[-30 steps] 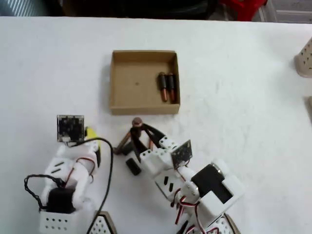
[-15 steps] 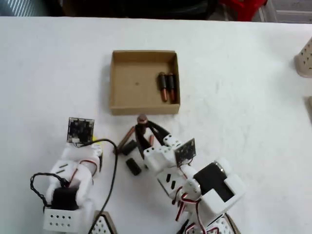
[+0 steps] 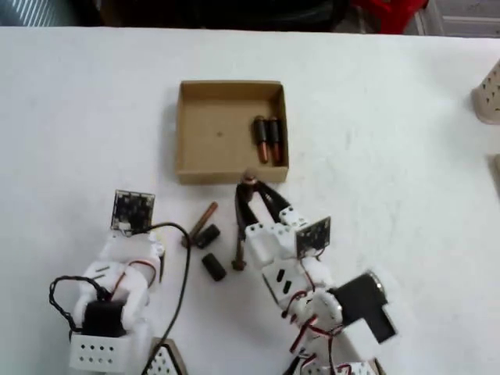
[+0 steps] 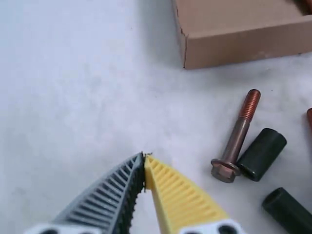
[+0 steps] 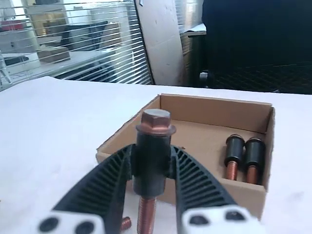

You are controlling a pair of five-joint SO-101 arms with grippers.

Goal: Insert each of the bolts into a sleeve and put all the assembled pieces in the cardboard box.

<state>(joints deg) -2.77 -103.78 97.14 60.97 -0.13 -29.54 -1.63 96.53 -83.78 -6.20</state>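
Two assembled pieces [image 3: 267, 139] in cardboard box [image 3: 226, 175]; my right hand [image 3: 251, 192], gripping sleeved bolt [image 5: 152, 163], before it; loose bolt [image 3: 205, 223], sleeve [image 3: 207, 237] leftward.

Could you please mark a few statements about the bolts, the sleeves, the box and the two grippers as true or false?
1. The right gripper is shut on a black sleeve with a copper bolt through it. True.
2. The brown cardboard box is empty. False: two assembled pieces lie side by side against one wall.
3. The left gripper is wide open. False: its grey and yellow fingers are shut and hold nothing.
4. Two loose black sleeves lie on the white table beside loose copper bolts. True.
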